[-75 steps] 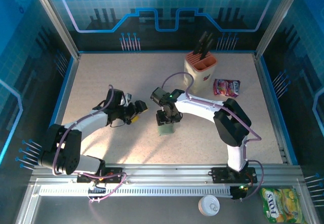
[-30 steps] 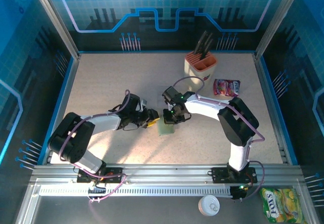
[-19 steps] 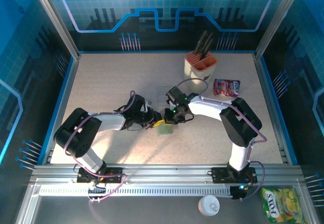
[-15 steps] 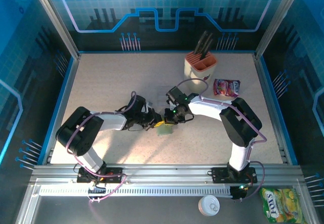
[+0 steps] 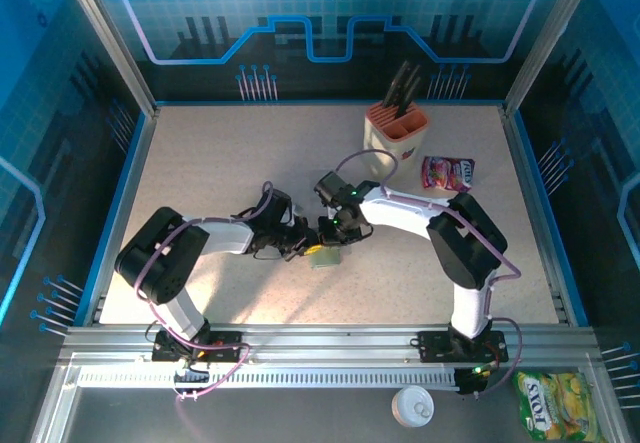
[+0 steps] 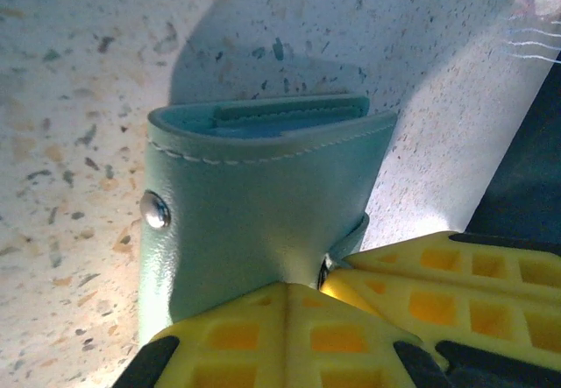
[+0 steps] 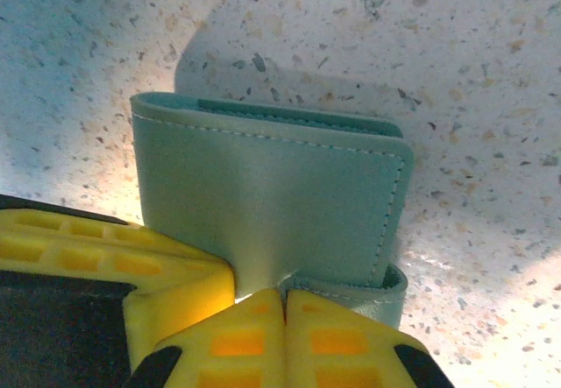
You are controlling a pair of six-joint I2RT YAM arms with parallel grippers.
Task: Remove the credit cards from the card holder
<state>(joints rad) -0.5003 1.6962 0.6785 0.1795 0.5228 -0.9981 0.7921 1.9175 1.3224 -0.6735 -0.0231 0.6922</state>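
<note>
Left gripper [image 6: 285, 293]: pads pressed together on the near edge of the holder [image 6: 254, 204]
Right gripper [image 7: 282, 299]: pads likewise closed on that near edge, just beside the tab [image 7: 386, 290]
Holder place: mid-table [image 5: 200, 163], between the two grippers, well clear of the knife block [image 5: 397, 128]
Risk: a pinched flap may slip free if the arms pull apart
Cause: both bites look shallow and sit side by side on one edge (little leather under either)
Risk: holder could lift or skid whole instead of opening, keeping the cards in
Cause: if both grips took both flaps, nothing separates them
Holder look: grey-green leather, pale stitching, metal stud [image 6: 155, 210] on one face, folded shut
Cards: none made out, just a darker strip in the far slot
</note>
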